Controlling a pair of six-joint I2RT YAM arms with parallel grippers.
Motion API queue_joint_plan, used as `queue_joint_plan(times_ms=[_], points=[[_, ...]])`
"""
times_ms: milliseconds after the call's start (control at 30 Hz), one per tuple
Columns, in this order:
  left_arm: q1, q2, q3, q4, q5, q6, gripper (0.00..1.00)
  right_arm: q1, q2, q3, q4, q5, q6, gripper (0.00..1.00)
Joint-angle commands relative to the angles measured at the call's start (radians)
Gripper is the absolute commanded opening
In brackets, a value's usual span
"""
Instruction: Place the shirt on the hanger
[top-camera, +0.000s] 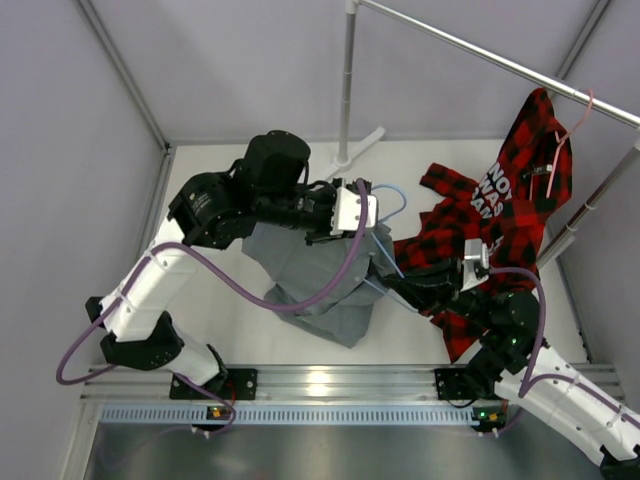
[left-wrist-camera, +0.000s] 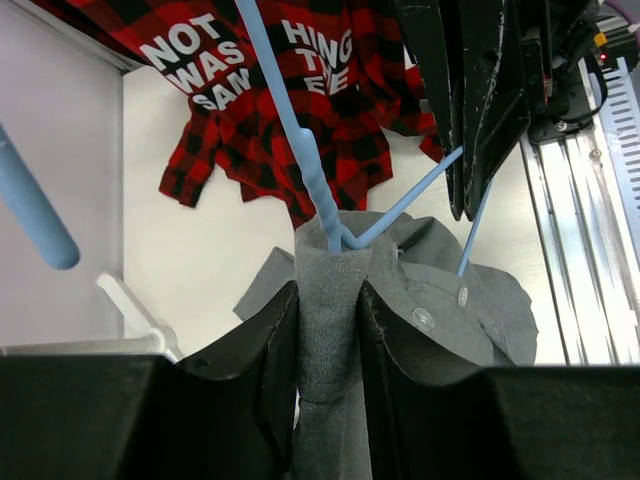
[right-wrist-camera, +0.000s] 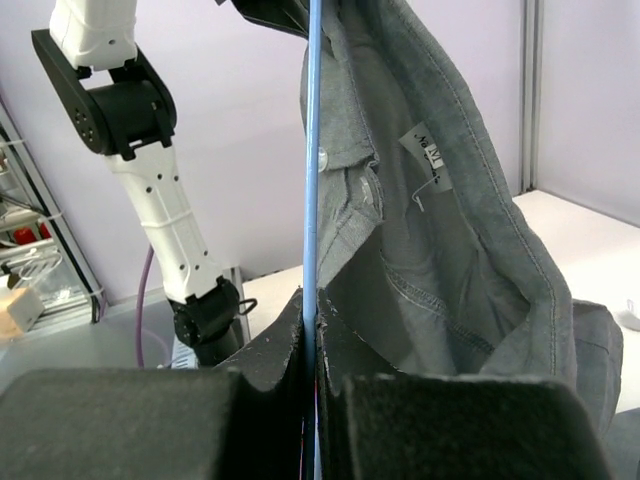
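The grey-green shirt (top-camera: 320, 275) hangs in the air over the table's middle. My left gripper (top-camera: 372, 215) is closing on a fold of the shirt (left-wrist-camera: 328, 320) near its collar. The light-blue wire hanger (top-camera: 392, 202) rises from the collar, its hook by the left gripper; it shows in the left wrist view (left-wrist-camera: 300, 150) too. My right gripper (top-camera: 388, 283) is shut on a thin wire of the hanger (right-wrist-camera: 311, 200), beside the shirt's open front (right-wrist-camera: 440, 230).
A red-and-black plaid shirt (top-camera: 500, 220) with white lettering hangs from a pink hanger (top-camera: 570, 125) on a metal rail (top-camera: 500, 62) at the right and trails onto the table. The rack's upright pole (top-camera: 348, 80) stands at the back.
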Motion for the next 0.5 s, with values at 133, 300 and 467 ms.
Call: queue_joint_plan(times_ms=[133, 300, 467], points=[[0.018, -0.071, -0.094, -0.040, 0.133, -0.028, 0.24, 0.010, -0.028, 0.066, 0.038, -0.026, -0.054, 0.00], [0.023, -0.125, -0.188, 0.025, 0.118, -0.105, 0.00, 0.010, -0.026, 0.129, -0.110, 0.016, -0.100, 0.04], [0.023, -0.292, -0.453, 0.344, -0.115, -0.293, 0.00, 0.010, -0.017, 0.217, -0.345, 0.241, -0.123, 0.91]])
